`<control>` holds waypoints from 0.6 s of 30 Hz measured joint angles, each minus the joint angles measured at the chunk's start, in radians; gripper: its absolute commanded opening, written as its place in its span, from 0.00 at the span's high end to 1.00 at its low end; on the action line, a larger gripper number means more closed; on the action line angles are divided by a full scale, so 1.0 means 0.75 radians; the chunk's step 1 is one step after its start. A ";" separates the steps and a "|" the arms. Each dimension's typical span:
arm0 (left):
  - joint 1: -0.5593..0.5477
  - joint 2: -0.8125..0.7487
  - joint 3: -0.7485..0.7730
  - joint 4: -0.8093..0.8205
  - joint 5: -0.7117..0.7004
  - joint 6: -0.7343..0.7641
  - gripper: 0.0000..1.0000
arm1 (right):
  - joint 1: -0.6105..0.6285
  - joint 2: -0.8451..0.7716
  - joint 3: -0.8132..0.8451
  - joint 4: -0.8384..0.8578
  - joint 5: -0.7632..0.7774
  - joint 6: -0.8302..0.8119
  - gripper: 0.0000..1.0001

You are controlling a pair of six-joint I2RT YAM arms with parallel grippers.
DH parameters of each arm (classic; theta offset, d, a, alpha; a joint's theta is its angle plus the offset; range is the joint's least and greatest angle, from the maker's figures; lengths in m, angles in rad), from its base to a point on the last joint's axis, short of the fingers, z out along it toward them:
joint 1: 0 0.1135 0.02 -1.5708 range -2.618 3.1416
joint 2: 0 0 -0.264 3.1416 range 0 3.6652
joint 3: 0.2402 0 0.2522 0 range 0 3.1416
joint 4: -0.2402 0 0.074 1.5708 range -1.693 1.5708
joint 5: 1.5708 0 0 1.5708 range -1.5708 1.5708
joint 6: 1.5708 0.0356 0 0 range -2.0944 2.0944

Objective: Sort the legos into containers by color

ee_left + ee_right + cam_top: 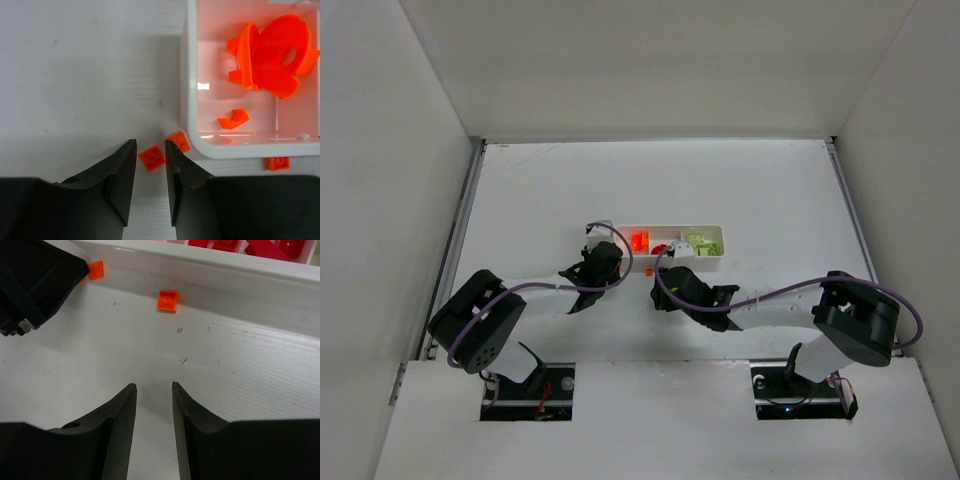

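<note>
Left gripper (150, 146): down low over the table (75, 75) at the left near corner of the tray (184, 80). Its fingers stand a little apart, one on each side of a flat orange brick. A sliver of table shows between the brick and one finger, so it does not look pinched.
Flat orange brick (151, 157): lying on the table between the left fingertips, turned at a slant, outside the tray.
Second orange brick (178, 141): on the table against the tray's rounded corner, just beside one finger of the left gripper.
Third orange brick (168, 301): on the table just beside the tray's near wall, ahead of the right gripper and apart from it.
Right gripper (153, 386): low over the table on the near side of the tray, fingers parted with only table between them.
Tray: long, white and shallow, lying mid-table in front of both arms, with three compartments side by side.
Left compartment: orange pieces, with a big rounded orange piece (270, 55) leaning over smaller ones and a small arched piece (233, 118) flat on the floor.
Middle compartment: red pieces (662, 247).
Right compartment: pale yellow-green pieces (700, 243).
</note>
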State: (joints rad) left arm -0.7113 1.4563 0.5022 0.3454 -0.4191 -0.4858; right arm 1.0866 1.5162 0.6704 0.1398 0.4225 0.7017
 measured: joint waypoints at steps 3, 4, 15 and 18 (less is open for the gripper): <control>-0.001 0.013 0.011 0.004 0.003 0.004 0.80 | 0.001 0.000 0.000 0.005 0.000 0.005 0.59; -0.001 0.013 0.011 0.002 0.003 0.004 0.81 | 0.001 0.000 0.000 0.005 0.000 0.005 0.58; -0.014 -0.064 0.005 -0.091 0.008 -0.007 0.81 | 0.001 0.000 -0.001 0.006 0.000 0.008 0.53; -0.021 -0.077 0.003 -0.104 0.011 -0.014 0.70 | 0.001 -0.004 -0.001 0.006 0.000 0.008 0.53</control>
State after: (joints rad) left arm -0.7273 1.3983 0.5045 0.2672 -0.4110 -0.4961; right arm 1.0870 1.5131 0.6701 0.1440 0.4225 0.7074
